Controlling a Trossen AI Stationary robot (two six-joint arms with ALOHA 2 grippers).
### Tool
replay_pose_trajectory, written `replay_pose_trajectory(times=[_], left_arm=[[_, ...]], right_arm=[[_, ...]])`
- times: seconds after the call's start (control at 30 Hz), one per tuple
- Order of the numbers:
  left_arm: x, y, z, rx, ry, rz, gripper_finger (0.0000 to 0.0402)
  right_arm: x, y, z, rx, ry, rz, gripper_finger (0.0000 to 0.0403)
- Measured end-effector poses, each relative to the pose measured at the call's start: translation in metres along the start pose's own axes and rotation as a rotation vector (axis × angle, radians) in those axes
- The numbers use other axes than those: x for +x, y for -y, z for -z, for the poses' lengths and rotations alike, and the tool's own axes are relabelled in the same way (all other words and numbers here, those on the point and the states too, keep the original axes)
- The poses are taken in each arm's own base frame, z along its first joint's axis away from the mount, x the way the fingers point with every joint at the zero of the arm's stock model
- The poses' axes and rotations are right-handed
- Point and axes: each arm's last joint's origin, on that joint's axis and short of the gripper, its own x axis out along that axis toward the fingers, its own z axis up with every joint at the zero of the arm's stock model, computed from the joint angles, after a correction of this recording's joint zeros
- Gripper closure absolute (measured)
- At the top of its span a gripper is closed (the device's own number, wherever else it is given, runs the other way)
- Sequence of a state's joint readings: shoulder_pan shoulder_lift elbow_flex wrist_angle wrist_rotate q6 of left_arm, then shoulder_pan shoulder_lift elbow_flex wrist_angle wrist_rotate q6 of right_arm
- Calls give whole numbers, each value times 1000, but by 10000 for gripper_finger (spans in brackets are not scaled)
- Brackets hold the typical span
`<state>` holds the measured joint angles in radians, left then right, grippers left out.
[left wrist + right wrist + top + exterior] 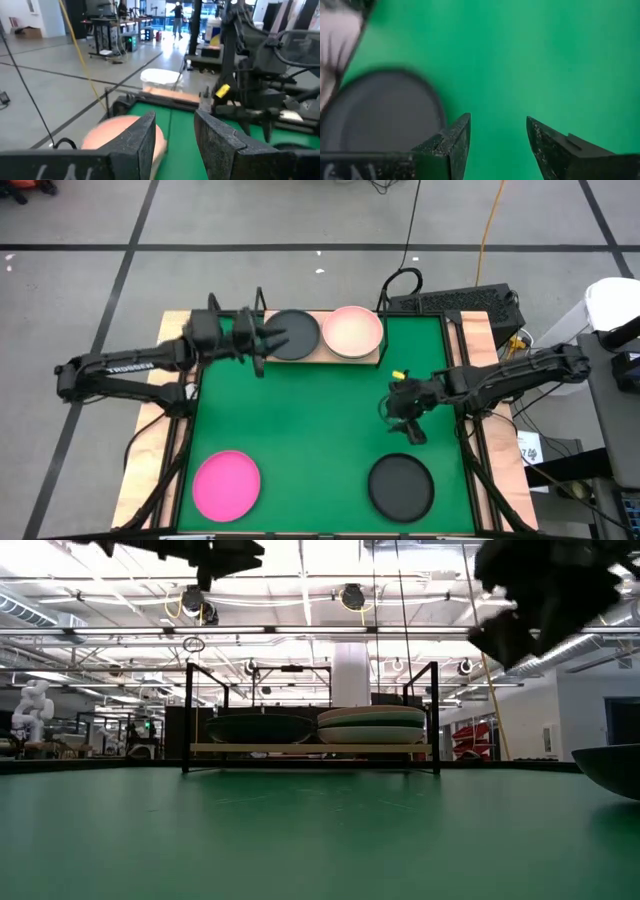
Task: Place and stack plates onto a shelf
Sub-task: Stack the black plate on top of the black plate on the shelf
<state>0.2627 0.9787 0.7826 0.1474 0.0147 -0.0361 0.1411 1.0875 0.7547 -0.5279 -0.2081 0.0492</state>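
Observation:
The light-wood shelf stands at the mat's far edge. On it a dark plate lies on the left and a pale pink plate tops a stack on the right. A hot pink plate and a dark plate lie on the mat near the front edge. My left gripper is open and empty, high above the shelf's left part. My right gripper is open and empty above the mat, beyond the front dark plate.
The large green mat covers the table between the pale wooden side edges. The shelf's black wire frame rises at both its ends. A large black case lies beyond the table's far right corner.

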Motion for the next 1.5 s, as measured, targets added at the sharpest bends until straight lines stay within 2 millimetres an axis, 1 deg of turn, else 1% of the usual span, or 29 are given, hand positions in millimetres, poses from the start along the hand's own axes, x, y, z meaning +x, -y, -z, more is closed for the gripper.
replay_pose_trajectory(times=[0.07, 0.17, 0.3, 0.43, 0.6, 0.77, 0.9, 1.0, 1.1, 1.17, 1.3, 1.33, 1.4, 1.5], left_arm=[[1, 9, 13, 3, 9, 1, 263], [2, 20, 25, 3, 55, 8, 263], [0, 31, 41, 2, 94, 12, 263], [-5, 36, 52, 6, 100, 18, 263], [-6, 38, 60, -2, 83, 30, 263], [-7, 38, 65, -14, 69, 24, 263], [-7, 37, 67, -27, 58, 16, 263], [-7, 37, 67, -31, 58, 16, 263], [-7, 37, 67, -32, 57, 16, 263], [-7, 37, 67, -32, 56, 16, 263], [-7, 37, 67, -34, 56, 15, 263], [-7, 37, 67, -32, 57, 15, 263], [-7, 37, 67, -28, 63, 15, 263], [-7, 36, 63, -32, 74, 11, 263]], right_arm=[[10, -1, 5, 24, -81, -10, 229], [25, -2, 13, 32, -182, -16, 229], [42, -2, 17, 64, -261, -82, 229], [55, -3, 19, 98, -307, -140, 229], [68, -9, 18, 96, -316, -174, 229], [75, -15, 17, 114, -307, -184, 229], [83, -19, 19, 117, -325, -188, 238], [89, -20, 22, 118, -355, -184, 255], [94, -19, 24, 122, -373, -181, 285], [94, -19, 24, 122, -374, -181, 314], [90, -17, 22, 119, -352, -178, 386], [89, -16, 21, 116, -341, -178, 393], [84, -13, 17, 113, -303, -174, 394], [75, -5, 7, 88, -199, -126, 399]])
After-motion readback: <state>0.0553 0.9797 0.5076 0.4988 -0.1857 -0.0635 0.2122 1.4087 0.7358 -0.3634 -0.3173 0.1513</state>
